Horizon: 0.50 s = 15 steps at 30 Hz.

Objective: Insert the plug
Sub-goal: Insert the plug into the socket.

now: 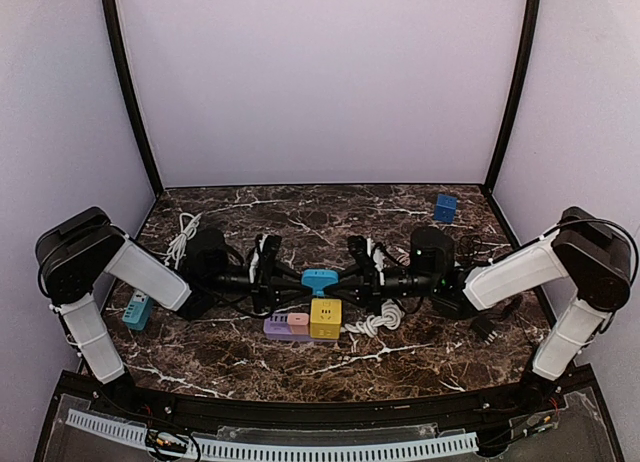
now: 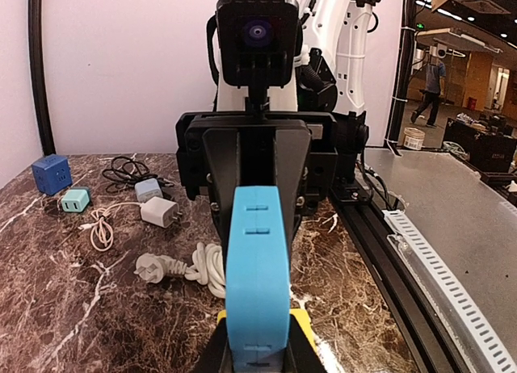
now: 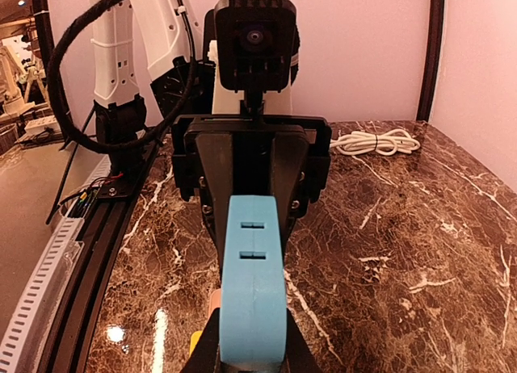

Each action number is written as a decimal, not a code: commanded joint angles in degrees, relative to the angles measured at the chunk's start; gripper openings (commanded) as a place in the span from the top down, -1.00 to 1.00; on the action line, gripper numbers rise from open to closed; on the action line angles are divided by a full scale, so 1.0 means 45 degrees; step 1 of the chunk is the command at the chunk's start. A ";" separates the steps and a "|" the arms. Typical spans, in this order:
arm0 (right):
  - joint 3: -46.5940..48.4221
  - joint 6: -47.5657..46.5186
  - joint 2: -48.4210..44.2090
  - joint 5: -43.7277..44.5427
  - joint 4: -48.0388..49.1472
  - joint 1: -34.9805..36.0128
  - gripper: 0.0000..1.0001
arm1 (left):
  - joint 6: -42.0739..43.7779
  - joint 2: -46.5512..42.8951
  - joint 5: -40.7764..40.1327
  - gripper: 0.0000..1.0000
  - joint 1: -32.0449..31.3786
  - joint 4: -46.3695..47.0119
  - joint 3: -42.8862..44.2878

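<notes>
A light blue plug block (image 1: 319, 279) hangs just above a yellow cube socket (image 1: 325, 319) at the table's middle. My left gripper (image 1: 292, 279) is shut on its left end and my right gripper (image 1: 348, 277) on its right end. In the left wrist view the blue block (image 2: 257, 276) fills the space between my fingers, with the yellow socket (image 2: 303, 323) showing under it. In the right wrist view the block (image 3: 252, 284) is likewise clamped, and a sliver of yellow (image 3: 195, 339) lies below. Its prongs are hidden.
A pink block (image 1: 298, 320) and a purple strip (image 1: 283, 330) adjoin the yellow socket. A white coiled cable (image 1: 380, 320) lies to its right, ending in a white plug (image 2: 151, 267). Elsewhere are a blue cube (image 1: 445, 207), a teal adapter (image 1: 137, 310) and a white charger (image 2: 159, 212).
</notes>
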 commanded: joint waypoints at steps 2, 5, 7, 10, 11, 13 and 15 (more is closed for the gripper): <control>-0.0339 0.0528 -0.0305 0.0095 0.0452 0.0032 1.00 | -0.0291 -0.0004 -0.0416 0.99 -0.0647 -0.0895 0.0211; -0.0443 0.0575 -0.0297 0.0034 0.0440 0.0032 1.00 | -0.0240 -0.0120 -0.0999 0.99 -0.0913 -0.1333 0.0154; -0.0516 0.0790 -0.0258 -0.0042 0.0453 0.0032 1.00 | -0.0059 -0.0234 -0.1381 0.99 -0.1111 -0.1698 0.0107; -0.0669 0.1025 -0.0273 -0.0132 0.0488 0.0032 1.00 | -0.0023 -0.0324 -0.1807 0.99 -0.1319 -0.2053 0.0057; -0.0692 0.1037 -0.0272 -0.0123 0.0509 0.0029 1.00 | -0.0023 -0.0311 -0.1854 0.99 -0.1356 -0.2086 0.0068; -0.0710 0.1073 -0.0211 -0.0095 0.0549 0.0034 1.00 | -0.0022 -0.0214 -0.1930 0.99 -0.1362 -0.2156 0.0118; -0.0609 0.1189 -0.0001 -0.0173 0.0657 0.0027 1.00 | 0.0283 -0.0122 -0.1912 0.99 -0.1367 -0.2231 0.0213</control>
